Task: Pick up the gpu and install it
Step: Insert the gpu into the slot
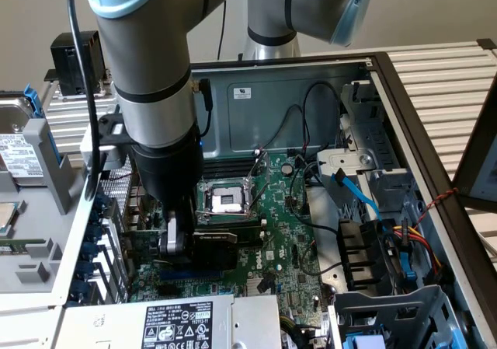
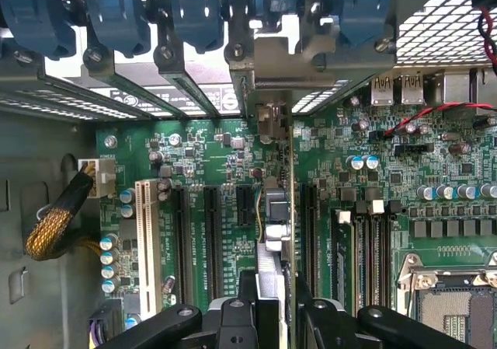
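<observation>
- Far off to the exterior view's left of the cpu socket [image 1: 225, 200], a grey hard drive [image 1: 14, 153] sits in its tray outside the case. It is not my part, so I leave it alone.
- Closer to the socket, on that same side, a row of blue clips [image 2: 194, 11] lines the back wall of the case. I think they are there to hold card ends in place.
- The gripper [image 1: 172, 244] hangs low inside the case, just beside the socket. It points straight down so that the card can meet the board edge first.
- The fingers [image 2: 233, 322] are clenched on the gpu [image 1: 217, 246], one on each flat face. That keeps the card standing up on its thin edge.
- The gpu is right next to the socket and low over the green motherboard [image 1: 287, 240]. From the wrist, I see it lined up along the long black slots [image 2: 210, 232], with its silver end by the back wall.
- I cannot tell if the card's edge is pushed all the way into a slot.
- On the other side of the socket, to the exterior view's right, a blue cable [image 1: 359, 197] loops well apart from the card. It is out of my way.
</observation>
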`<action>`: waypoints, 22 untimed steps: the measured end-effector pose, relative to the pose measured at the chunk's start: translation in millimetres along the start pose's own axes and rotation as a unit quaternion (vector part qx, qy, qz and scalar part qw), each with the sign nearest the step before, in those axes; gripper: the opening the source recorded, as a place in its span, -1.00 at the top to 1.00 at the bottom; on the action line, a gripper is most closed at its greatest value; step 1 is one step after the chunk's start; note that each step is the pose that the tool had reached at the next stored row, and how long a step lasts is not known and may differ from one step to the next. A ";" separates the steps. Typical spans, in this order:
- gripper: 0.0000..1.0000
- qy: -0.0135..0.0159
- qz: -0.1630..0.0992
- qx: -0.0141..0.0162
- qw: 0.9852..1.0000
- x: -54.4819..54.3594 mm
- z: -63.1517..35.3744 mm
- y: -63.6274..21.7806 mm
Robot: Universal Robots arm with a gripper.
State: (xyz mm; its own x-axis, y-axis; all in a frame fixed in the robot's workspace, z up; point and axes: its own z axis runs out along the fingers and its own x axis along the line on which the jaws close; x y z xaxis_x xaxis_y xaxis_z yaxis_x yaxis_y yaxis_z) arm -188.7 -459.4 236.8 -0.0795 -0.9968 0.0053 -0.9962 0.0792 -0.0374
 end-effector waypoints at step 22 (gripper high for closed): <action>0.44 0.000 0.000 0.005 1.000 0.1 1.0 2.2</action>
State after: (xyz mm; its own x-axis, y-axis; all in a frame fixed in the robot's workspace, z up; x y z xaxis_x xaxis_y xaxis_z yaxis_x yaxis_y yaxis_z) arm -190.9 -459.3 235.7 -0.0798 -0.9968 0.0046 -0.9957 0.0795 -0.0478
